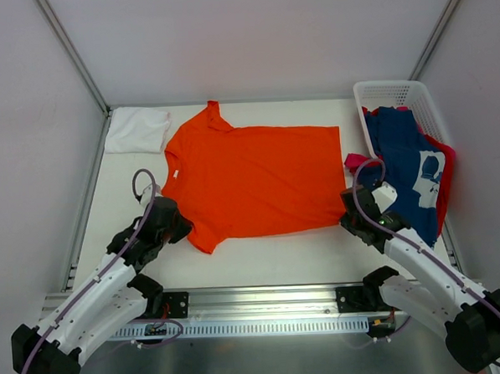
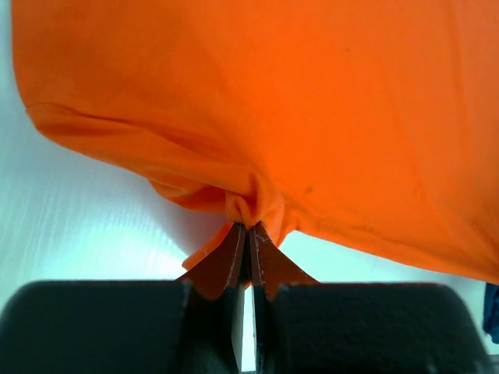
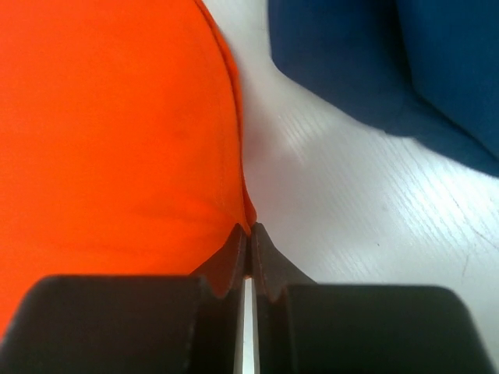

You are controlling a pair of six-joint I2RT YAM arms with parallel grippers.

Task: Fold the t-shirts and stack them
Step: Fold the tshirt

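A folded white shirt (image 1: 136, 129) lies at the far left corner of the tabletop (image 1: 279, 257). The left tool (image 2: 248, 234) pinches bunched cloth of the orange shirt (image 1: 258, 180), which lies spread across the middle. The right tool (image 3: 248, 235) is clamped on its near hem corner. A navy shirt (image 1: 408, 162) drapes from the basket (image 1: 388, 92) at the right.

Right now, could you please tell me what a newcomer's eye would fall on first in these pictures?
The bright orange t-shirt spread flat on the table dominates, with the left tool shut on its bunched near-left edge and the right tool on its near-right hem corner. On the right, a navy t-shirt spills from a white basket; a folded white t-shirt lies far left.
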